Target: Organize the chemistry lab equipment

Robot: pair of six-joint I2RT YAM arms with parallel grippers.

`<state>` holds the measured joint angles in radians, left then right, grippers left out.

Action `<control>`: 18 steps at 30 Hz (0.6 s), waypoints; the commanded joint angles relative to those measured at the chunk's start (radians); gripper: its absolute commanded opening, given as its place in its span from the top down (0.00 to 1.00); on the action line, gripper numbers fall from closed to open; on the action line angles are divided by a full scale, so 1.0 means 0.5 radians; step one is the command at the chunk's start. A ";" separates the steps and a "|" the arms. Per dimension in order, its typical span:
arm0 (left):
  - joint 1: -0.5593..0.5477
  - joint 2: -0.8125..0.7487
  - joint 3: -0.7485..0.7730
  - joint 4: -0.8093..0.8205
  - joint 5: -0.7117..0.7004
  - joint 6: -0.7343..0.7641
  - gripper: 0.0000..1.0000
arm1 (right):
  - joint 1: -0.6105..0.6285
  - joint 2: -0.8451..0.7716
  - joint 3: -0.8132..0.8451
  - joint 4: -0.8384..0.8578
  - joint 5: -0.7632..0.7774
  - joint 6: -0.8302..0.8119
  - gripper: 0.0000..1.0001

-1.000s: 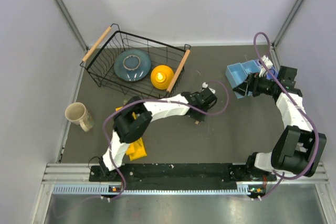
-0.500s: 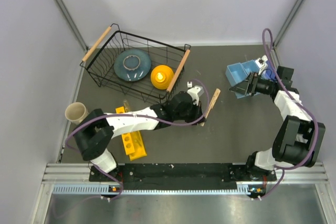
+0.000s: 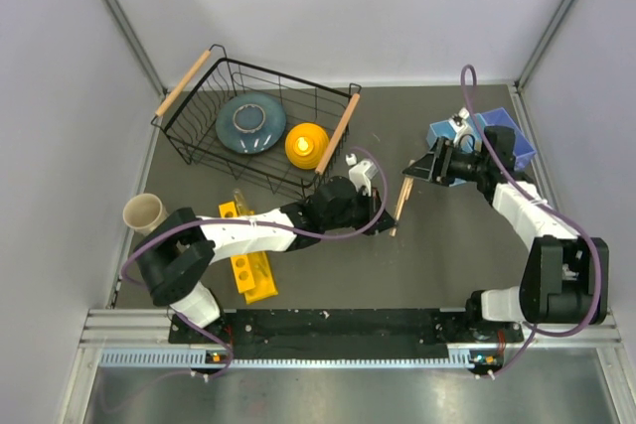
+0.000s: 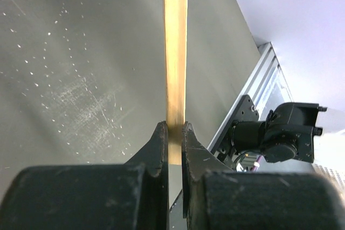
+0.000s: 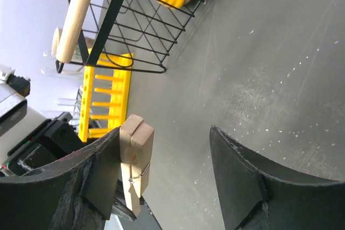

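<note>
My left gripper (image 3: pixel 386 223) is shut on the lower end of the pale wooden stick (image 3: pixel 402 202), holding it over the table's middle. In the left wrist view the jaws (image 4: pixel 173 127) pinch the stick (image 4: pixel 176 52), which runs straight away from the camera. My right gripper (image 3: pixel 418 168) is open at the stick's far end. In the right wrist view (image 5: pixel 164 130) that end (image 5: pixel 135 157), split like a peg with a wire spring, lies against the left finger (image 5: pixel 102 171), with a wide gap to the other finger. I cannot see the brush, the white pieces or the glass tube for certain.
A black wire basket (image 3: pixel 199 146) holds a blue-grey plate (image 3: pixel 250 123) and a yellow dome (image 3: pixel 307 145) at the back left. A yellow rack (image 3: pixel 250 263) lies front left, also in the right wrist view (image 5: pixel 105 100). A beige cup (image 3: pixel 148 217) stands left. A blue bin (image 3: pixel 497 136) sits behind the right gripper.
The left arm rose with the stick, which now stands less tilted. The right gripper moved left from the blue bin to the stick's far end.
</note>
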<state>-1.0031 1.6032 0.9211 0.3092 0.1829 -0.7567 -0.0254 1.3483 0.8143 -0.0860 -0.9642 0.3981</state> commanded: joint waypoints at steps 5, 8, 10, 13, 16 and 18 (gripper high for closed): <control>0.003 -0.028 0.014 0.192 -0.111 -0.143 1.00 | 0.176 -0.037 -0.027 0.273 0.131 0.308 0.38; 0.006 -0.028 0.029 0.155 -0.154 -0.143 1.00 | 0.219 0.006 -0.003 0.240 0.063 0.305 0.45; 0.006 -0.025 0.045 0.121 -0.182 -0.137 1.00 | 0.268 0.040 0.019 0.218 0.045 0.299 0.51; 0.015 -0.031 0.054 0.066 -0.228 -0.146 1.00 | 0.308 0.055 0.034 0.190 0.026 0.281 0.55; 0.024 -0.040 0.057 0.020 -0.286 -0.165 1.00 | 0.342 0.061 0.050 0.178 0.020 0.259 0.56; 0.027 -0.043 0.069 -0.038 -0.320 -0.159 1.00 | 0.354 0.074 0.065 0.178 0.005 0.238 0.60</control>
<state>-0.9970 1.6035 0.9211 0.3088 0.0772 -0.8280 0.1303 1.3827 0.8051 -0.0151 -0.9340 0.5346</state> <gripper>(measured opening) 0.067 0.428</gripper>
